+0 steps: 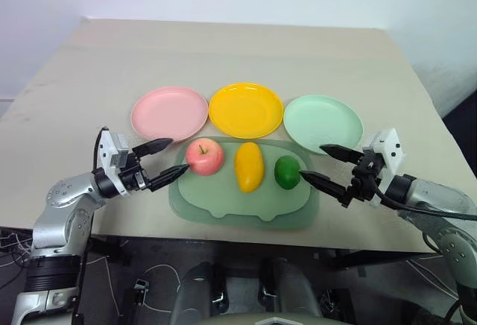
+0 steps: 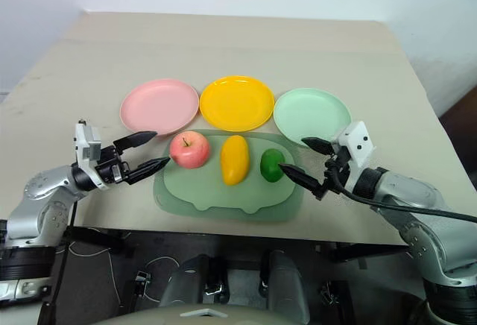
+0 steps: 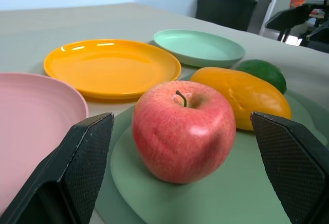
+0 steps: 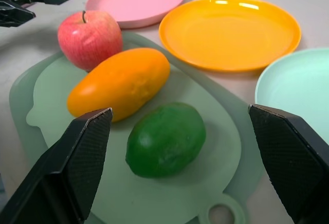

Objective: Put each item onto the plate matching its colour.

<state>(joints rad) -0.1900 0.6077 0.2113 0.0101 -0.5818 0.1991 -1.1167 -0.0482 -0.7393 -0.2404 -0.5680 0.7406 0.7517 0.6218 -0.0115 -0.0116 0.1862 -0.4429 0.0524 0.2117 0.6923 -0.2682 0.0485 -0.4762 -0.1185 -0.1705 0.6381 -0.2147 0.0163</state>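
A red-pink apple (image 1: pixel 204 156), a yellow-orange mango (image 1: pixel 249 166) and a dark green lime (image 1: pixel 287 171) lie in a row on a pale green tray (image 1: pixel 223 204). Behind the tray stand a pink plate (image 1: pixel 169 112), a yellow plate (image 1: pixel 246 109) and a mint green plate (image 1: pixel 323 122), all bare. My left gripper (image 1: pixel 169 162) hangs open just left of the apple, which sits between its fingers (image 3: pixel 87 167) in the left wrist view. Just right of the lime, my right gripper (image 1: pixel 320 163) is open, its fingers (image 4: pixel 85 157) apart and still short of the lime (image 4: pixel 165 139).
The beige table (image 1: pixel 238 49) stretches well behind the plates. Its front edge runs just below the tray. Cables lie on the floor beneath.
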